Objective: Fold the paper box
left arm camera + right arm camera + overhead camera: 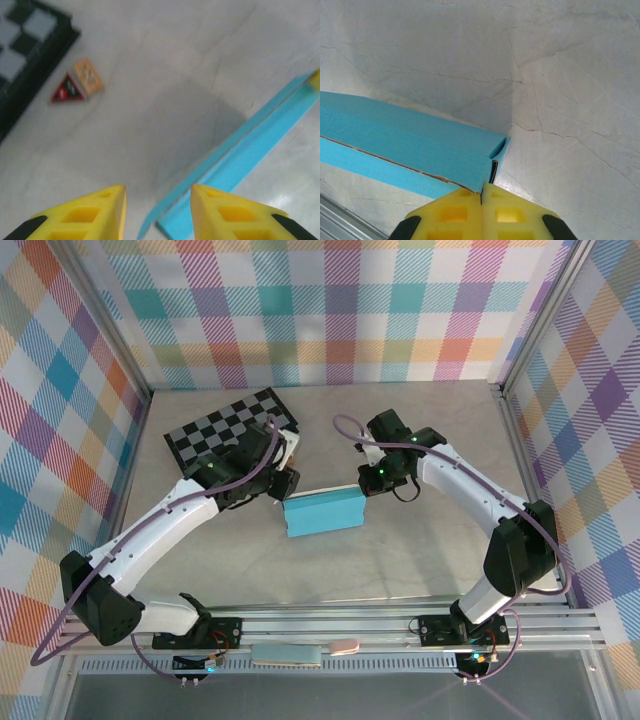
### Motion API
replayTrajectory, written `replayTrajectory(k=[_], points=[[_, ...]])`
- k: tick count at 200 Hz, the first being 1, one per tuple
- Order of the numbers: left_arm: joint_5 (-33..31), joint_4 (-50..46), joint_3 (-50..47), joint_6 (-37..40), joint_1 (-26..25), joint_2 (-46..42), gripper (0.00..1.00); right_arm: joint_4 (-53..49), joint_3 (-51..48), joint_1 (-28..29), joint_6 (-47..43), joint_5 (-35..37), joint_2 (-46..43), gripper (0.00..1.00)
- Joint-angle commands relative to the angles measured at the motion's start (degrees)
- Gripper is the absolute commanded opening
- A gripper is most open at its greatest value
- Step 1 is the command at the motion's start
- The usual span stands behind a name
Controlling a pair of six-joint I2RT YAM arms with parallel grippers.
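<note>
While the right gripper (481, 187) is clenched, fingers pressed flat together, its tips sit at the right end corner of the one paper box (322, 512), which lies mid-table. The left gripper (157, 188) is released, jaws apart above the box's left end. One checkerboard (225, 430) lies far left. Two small labels (88, 76) lie beside it, their writing unreadable.

Left wrist view: paper box (250, 150) runs off lower edge; checkerboard (20, 60) cropped at left; red triangle (66, 90) print too blurred to read.

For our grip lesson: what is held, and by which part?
Left gripper open, holding nothing. Right gripper shut at paper box end flap; grip unclear.
</note>
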Motion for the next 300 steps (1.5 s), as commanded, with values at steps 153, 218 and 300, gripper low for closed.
replayTrajectory(k=[153, 218, 300], points=[[5.2, -10.7, 2.6, -2.6, 4.1, 8.2, 0.45, -2.0, 0.8, 0.4, 1.1, 0.4, -1.4, 0.0], [5.4, -9.9, 3.0, -2.1, 4.2, 9.4, 0.29, -2.0, 0.8, 0.4, 1.0, 0.4, -1.4, 0.0], [6.4, -10.1, 2.9, -2.0, 4.3, 10.4, 0.22, -1.9, 0.7, 0.4, 1.4, 0.6, -1.3, 0.0]])
